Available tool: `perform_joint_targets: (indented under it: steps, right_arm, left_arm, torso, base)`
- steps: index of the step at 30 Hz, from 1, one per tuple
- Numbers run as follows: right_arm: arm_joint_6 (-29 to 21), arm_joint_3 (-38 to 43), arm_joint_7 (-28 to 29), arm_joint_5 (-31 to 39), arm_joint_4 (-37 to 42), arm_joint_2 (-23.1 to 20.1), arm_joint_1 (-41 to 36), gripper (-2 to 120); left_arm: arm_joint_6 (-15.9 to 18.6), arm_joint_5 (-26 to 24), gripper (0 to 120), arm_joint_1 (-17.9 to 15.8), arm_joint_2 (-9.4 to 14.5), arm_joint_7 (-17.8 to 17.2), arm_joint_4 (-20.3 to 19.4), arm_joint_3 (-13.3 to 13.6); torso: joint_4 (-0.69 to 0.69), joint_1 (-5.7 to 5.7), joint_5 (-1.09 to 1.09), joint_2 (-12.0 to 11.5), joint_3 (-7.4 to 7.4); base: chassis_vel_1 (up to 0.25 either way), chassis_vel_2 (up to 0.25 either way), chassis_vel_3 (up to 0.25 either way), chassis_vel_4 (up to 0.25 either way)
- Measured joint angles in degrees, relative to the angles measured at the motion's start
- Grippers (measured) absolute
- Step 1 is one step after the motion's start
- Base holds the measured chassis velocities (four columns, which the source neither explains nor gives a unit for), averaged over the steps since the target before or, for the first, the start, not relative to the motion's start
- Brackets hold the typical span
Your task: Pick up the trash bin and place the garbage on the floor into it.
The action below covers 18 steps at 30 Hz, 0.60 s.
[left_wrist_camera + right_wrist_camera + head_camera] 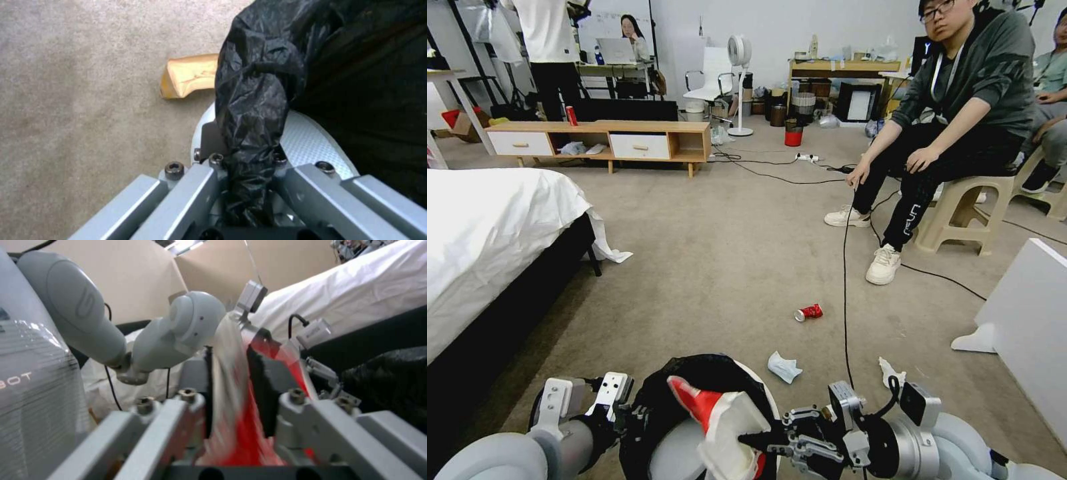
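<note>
Red-and-white snack packet (720, 420) is pinched flat between the nearly closed jaws of the right gripper (767, 441) over the trash bin (694, 373); released off-centre, it could catch the rim and drop to the floor (727, 267). Left gripper (249, 186) clamps the bin's black bag (253, 100) at the rim, where thin plastic might slip.

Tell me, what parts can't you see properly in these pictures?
- Inside of the trash bin: head view, hidden by the red-and-white packet held in the right gripper.
- Packet print: right wrist view, blurred.
- Brown paper bag: left wrist view, partly behind the black liner clamped in the left gripper.
- Crushed red can: head view, label too small.
</note>
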Motion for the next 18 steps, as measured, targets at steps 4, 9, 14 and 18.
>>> perform_joint_targets:
  steps: [4, 9, 14, 18]
  right_arm:
    - [-0.03, 0.01, 0.04, -0.36, 0.07, -0.07, -0.4, 39]
    - [-0.05, 0.11, 0.23, -0.41, 0.28, -0.2, -0.46, 58]
    - [-0.05, 0.16, 0.31, -0.46, 0.36, -0.29, -0.52, 75]
    - [-0.06, 0.21, 0.59, -0.54, 0.49, -0.26, -0.61, 93]
  left_arm:
    - [0.0, -0.1, 1, -0.12, -0.13, 0.02, -0.04, 0.0]
    - [0.0, -0.62, 1, -0.33, -0.48, -0.08, -0.54, 0.31]
    - [0.0, -0.75, 1, -0.23, -0.65, -0.14, -0.73, 0.45]
    - [0.0, -1.03, 1, -0.1, -0.74, -0.23, -0.97, 0.43]
  torso:
    - [-0.01, 0.0, 0.0, 0.0, 0.0]
    - [-0.01, 0.0, 0.0, 0.0, 0.0]
    - [0.0, 0.0, 0.0, 0.0, 0.0]
    - [0.0, 0.0, 0.0, 0.0, 0.0]
  base:
    - [0.0, 0.0, 0.0, 0.0]
    - [0.0, 0.0, 0.0, 0.0]
    - [0.0, 0.0, 0.0, 0.0]
    - [0.0, 0.0, 0.0, 0.0]
